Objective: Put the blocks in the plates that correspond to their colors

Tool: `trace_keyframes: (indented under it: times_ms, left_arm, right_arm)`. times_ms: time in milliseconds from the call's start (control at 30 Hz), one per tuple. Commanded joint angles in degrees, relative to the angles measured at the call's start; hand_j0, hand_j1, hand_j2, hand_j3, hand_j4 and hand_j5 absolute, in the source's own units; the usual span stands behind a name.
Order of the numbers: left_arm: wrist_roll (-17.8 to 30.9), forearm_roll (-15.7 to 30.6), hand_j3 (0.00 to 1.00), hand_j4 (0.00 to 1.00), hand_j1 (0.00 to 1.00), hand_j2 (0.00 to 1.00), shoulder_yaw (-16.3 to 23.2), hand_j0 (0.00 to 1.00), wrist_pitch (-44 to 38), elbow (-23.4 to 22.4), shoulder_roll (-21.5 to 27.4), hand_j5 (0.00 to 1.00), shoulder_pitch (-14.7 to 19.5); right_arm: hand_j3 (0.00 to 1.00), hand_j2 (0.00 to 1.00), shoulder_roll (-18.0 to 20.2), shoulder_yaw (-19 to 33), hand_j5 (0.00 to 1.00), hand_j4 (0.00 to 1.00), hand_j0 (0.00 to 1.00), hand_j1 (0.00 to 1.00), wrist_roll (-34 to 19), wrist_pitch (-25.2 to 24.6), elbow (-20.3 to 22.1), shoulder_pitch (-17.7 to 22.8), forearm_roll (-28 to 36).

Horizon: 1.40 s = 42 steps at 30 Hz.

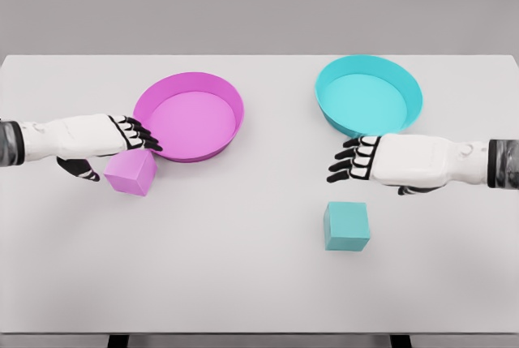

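left hand [122, 139] fingers loosely extended over the pink block [130, 172] near the table's [243, 275] left edge, holding nothing, pink plate [189, 116] just beyond, right hand [365, 160] spread and empty, teal block [347, 225] nearer the front edge, teal plate [369, 94] toward the far edge

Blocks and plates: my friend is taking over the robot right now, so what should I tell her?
Left hand: reaching over the pink block, fingers curled at its top, thumb down its left side; I cannot tell whether the grasp has closed.
Right hand: open and holding nothing, between the teal plate and the teal block.
The pink block sits on the table just in front of the pink plate. The teal block is on the table too, nearer the front edge.
Done: nothing yet, both plates hold no blocks.
Left: pink block into pink plate, teal block into teal plate.
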<state>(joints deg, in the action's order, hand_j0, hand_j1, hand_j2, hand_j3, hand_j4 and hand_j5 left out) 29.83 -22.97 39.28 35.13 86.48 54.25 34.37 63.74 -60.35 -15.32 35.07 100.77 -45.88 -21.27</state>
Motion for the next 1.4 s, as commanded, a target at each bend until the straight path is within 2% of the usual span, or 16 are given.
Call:
trace_keyframes:
  times_ms: [0, 267, 433, 1033, 1133, 1367]
  left_arm:
    - [0.0, 0.2, 0.99, 0.99, 0.99, 0.99, -0.1, 0.99, -0.1, 0.0, 0.0, 0.99, 0.1]
    - [0.0, 0.2, 0.92, 0.92, 0.92, 0.92, 0.0, 0.92, -0.1, 0.1, 0.1, 0.92, 0.1]
    - [0.0, 0.2, 0.87, 0.87, 0.87, 0.87, 0.0, 0.87, -0.1, 0.1, 0.1, 0.87, 0.1]
    - [0.0, 0.2, 0.86, 0.86, 0.86, 0.86, 0.0, 0.86, -0.1, 0.2, 0.0, 0.86, -0.4]
    - [0.0, 0.2, 0.79, 0.79, 0.79, 0.79, 0.0, 0.79, -0.1, 0.3, 0.0, 0.79, -0.4]
    - [0.0, 0.3, 0.67, 0.67, 0.67, 0.67, 0.0, 0.67, -0.1, 0.4, 0.1, 0.67, -0.4]
  right_arm:
    - [1.0, 1.0, -1.0, -1.1, 1.0, 1.0, 1.0, 1.0, 0.0, -0.1, 0.0, 0.0, 0.4]
    - [1.0, 1.0, -1.9, -4.3, 1.0, 1.0, 1.0, 1.0, -0.3, -0.1, 0.0, 0.0, 0.3]
    - [1.0, 1.0, -4.4, -5.7, 1.0, 1.0, 1.0, 1.0, -0.6, -0.1, 0.0, 0.0, 0.3]
    - [1.0, 1.0, -4.4, -7.2, 1.0, 1.0, 1.0, 1.0, -0.9, -0.1, -0.3, -0.3, -1.3]
    - [1.0, 1.0, -6.1, -7.3, 1.0, 1.0, 1.0, 1.0, -0.9, -0.1, -0.7, -0.1, -2.5]
    - [1.0, 1.0, -5.6, -7.3, 1.0, 1.0, 1.0, 1.0, -0.9, -0.1, -0.7, 0.2, -3.0]
